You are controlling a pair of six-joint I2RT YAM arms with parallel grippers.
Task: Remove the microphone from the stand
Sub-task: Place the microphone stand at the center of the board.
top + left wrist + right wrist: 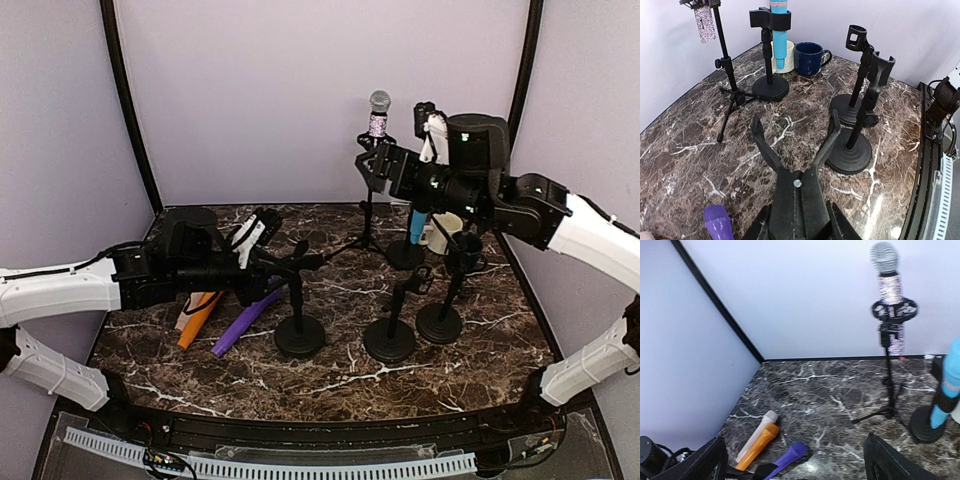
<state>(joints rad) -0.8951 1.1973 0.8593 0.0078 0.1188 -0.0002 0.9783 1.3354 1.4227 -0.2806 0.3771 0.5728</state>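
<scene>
A silver glitter microphone (378, 118) stands upright in a ring clip on a tall tripod stand (366, 225) at the back; it also shows in the right wrist view (888, 275) and the left wrist view (704, 22). A blue microphone (417, 226) sits in a round-base stand just right of it, also in the left wrist view (779, 35). My right gripper (372, 166) is open, held high just right of the glitter microphone, its fingertips (710, 462) wide apart and empty. My left gripper (305, 258) is closed on the top of an empty round-base stand, low over the table's middle (796, 127).
Three empty round-base stands (299, 335) (390, 338) (440, 320) stand in front. Orange (199, 318), white and purple (245, 320) microphones lie at the left under my left arm. A white mug (446, 228) and a dark blue mug (809, 51) stand at the back right.
</scene>
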